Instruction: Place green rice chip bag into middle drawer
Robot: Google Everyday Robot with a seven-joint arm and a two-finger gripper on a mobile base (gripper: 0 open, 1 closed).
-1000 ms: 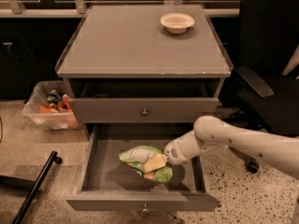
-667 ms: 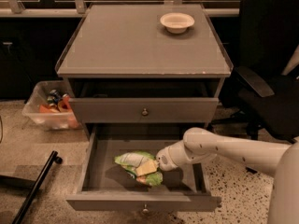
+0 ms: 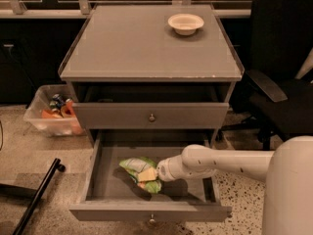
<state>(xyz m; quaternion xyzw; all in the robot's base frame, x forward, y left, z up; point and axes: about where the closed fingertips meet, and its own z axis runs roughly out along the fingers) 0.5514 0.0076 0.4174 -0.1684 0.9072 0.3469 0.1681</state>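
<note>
The green rice chip bag (image 3: 133,166) is lime green with pale patches and lies low inside the open middle drawer (image 3: 108,186), near the middle of its grey floor. The drawer is pulled out at the bottom of the cabinet, and its small knob (image 3: 153,219) shows on the front. My gripper (image 3: 148,175) reaches in from the right on a white arm and is opening at the bag's right part, just above the drawer floor.
A closed knobbed drawer front (image 3: 151,116) sits above the open drawer. A cream bowl (image 3: 185,23) stands on the cabinet top. A clear bin (image 3: 51,116) of items is on the floor at left, a black office chair (image 3: 283,82) at right, and a black pole (image 3: 36,199) at lower left.
My gripper has moved left, deeper over the drawer floor, carrying the bag with it.
</note>
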